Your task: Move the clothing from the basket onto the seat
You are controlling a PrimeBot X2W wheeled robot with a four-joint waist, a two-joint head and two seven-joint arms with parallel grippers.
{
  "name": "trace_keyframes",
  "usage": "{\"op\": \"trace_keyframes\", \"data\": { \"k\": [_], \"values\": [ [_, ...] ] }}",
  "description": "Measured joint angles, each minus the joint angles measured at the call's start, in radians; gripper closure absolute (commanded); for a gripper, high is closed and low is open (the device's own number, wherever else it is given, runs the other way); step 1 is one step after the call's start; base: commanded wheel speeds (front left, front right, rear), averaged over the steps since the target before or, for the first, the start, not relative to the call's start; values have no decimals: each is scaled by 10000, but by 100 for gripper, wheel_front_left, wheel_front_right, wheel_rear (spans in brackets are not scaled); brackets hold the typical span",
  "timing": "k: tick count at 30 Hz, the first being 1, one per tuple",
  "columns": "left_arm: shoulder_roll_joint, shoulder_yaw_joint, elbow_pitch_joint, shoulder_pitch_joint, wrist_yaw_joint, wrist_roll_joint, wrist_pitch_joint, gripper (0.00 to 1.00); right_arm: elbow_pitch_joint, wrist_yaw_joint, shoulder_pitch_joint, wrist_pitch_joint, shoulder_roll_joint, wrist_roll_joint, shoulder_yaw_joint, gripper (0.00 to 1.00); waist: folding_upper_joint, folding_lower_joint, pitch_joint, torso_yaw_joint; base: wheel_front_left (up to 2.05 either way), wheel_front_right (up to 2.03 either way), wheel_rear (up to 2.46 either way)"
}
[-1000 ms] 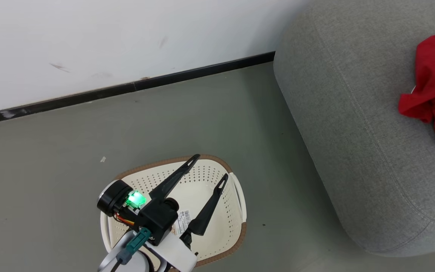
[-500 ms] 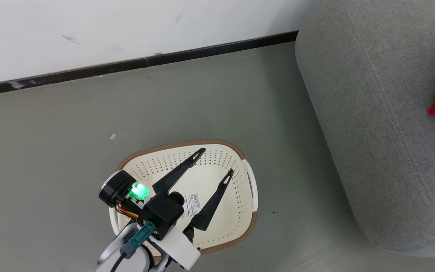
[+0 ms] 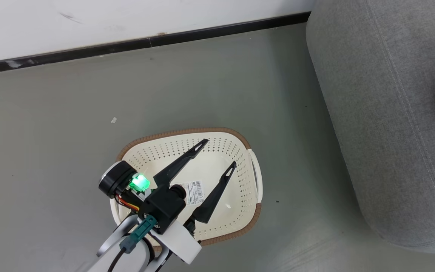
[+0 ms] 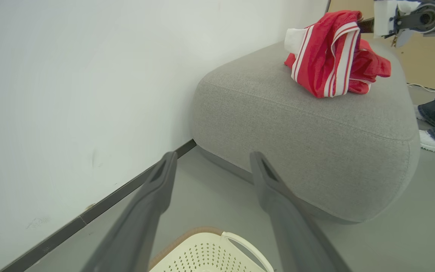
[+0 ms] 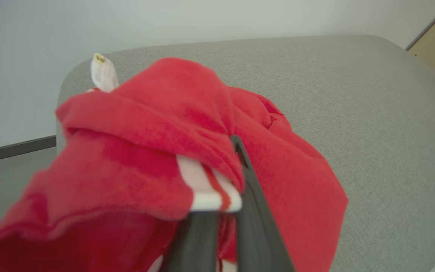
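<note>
Right wrist view: crumpled red clothing (image 5: pixel 145 143), white-banded, pinched in right gripper (image 5: pixel 221 223); left gripper (image 3: pixel 219 153) spread wide.

clothing (image 5: pixel 134 151): soft matt red cloth, fleecy nap, white bands
basket (image 3: pixel 240 166): smooth cream plastic, perforated, faint sheen; brown woven-look rim
sticker (image 3: pixel 194 192): white printed paper, on the basket's bottom
seat (image 3: pixel 372 113): grey woven fabric, matt, coarse weave, stitched seams
floor (image 3: pixel 70 113): smooth, matt grey-green

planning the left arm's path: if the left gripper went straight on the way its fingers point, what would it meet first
Probably the large grey woven-fabric sofa, low on its rounded end by the wall. The open left gripper aims over the rim of the cream perforated plastic basket; depth is unclear.
</note>
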Motion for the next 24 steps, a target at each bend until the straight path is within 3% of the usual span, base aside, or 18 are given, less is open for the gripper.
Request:
{"op": "trace_keyframes", "data": {
  "k": [9, 12, 13, 14, 15, 24],
  "values": [
    [77, 142, 6, -201, 2, 19, -4, 0, 196, 0, -28, -577, 349, -13, -38, 99, 0, 0, 186, -110, 0, 0, 0],
    [77, 150, 31, -202, 0, 29, -8, 0, 238, 0, -54, -717, 378, -15, 6, 58, 0, 0, 177, -206, 0, 0, 0],
    [77, 150, 46, -203, 2, 27, -13, 0, 265, 0, -55, -775, 378, -15, 27, 39, 0, 0, 173, -241, 0, 0, 0],
    [75, 151, 67, -204, 2, 27, -15, 0, 280, 0, -52, -811, 380, -15, 69, 10, 0, 0, 166, -276, 0, 0, 0],
    [75, 155, 96, -205, 2, 27, -17, 0, 282, 0, -46, -865, 391, -15, 102, 0, 0, 0, 158, -314, 0, 0, 0],
    [67, 194, 261, -213, -4, 8, -144, 0, 291, 0, 46, -1106, 489, 6, 481, 0, 0, 0, 33, -702, 0, 0, 0]
  ]
}}
